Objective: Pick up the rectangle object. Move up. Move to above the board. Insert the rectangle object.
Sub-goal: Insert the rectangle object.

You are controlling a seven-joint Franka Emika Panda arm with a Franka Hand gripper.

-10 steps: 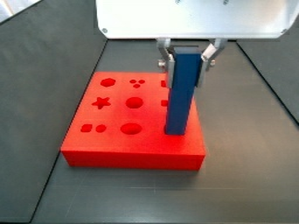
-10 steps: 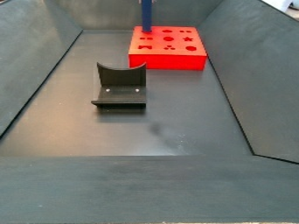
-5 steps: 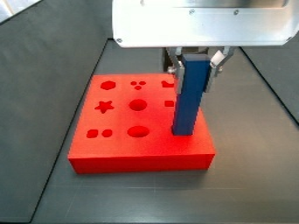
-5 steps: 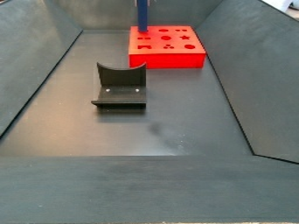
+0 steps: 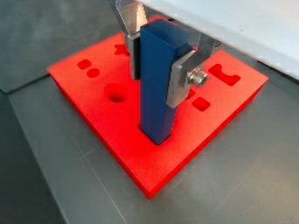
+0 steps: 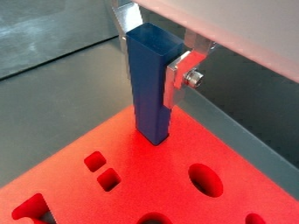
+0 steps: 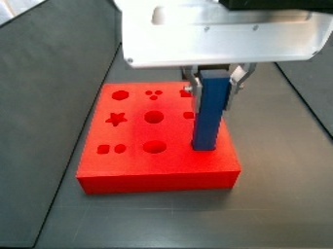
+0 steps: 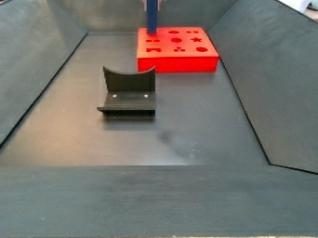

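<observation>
- Red board at far end of dark bin, fixture well apart.
- Blue rectangle object upright, lower end at board's surface near edge; probably stiff, smooth, light; best gripped near top on flat faces.
- Gripper directly above board, pointing down, clamped on bar's upper part.
</observation>
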